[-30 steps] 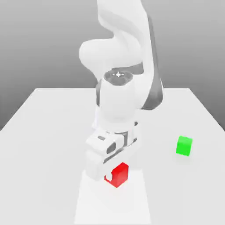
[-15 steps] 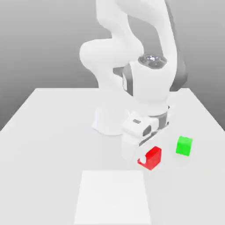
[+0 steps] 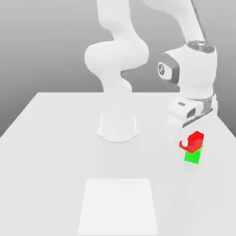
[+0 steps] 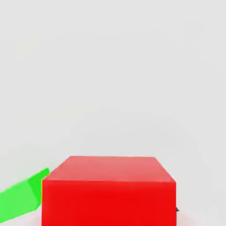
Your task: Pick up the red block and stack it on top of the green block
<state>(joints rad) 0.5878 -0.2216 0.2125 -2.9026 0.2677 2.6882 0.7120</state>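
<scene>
Fingers [image 3: 185,141] of the gripper [image 3: 190,140] are clamped on the red block [image 3: 196,142], one of them showing pale against its side in the exterior view. The red block is at the exterior view's right, held by the gripper and overlapping the upper part of the green block [image 3: 192,157]. Whether the two blocks touch, I cannot tell. The green block rests on the table [image 3: 55,161], its lower part showing beneath the red one.

Both blocks are plain and box-shaped, with flat, smooth faces and straight edges, each in a single bright colour. In the hand view the red block turns a broad, saturated front face and a paler, duller top face that narrows away from the camera. The green block lies beyond one of its side edges there, turned at an angle to it, with a lighter and a darker green face.

The table is pale grey, even and matte-looking. On it, in the foreground of the exterior view, lies a flat white panel [image 3: 118,206] with straight edges, its outline widening toward the camera. The arm [image 3: 198,69] is glossy white with rounded housings and dark grey bands, and its base [image 3: 118,128] stands on the table behind the panel.
</scene>
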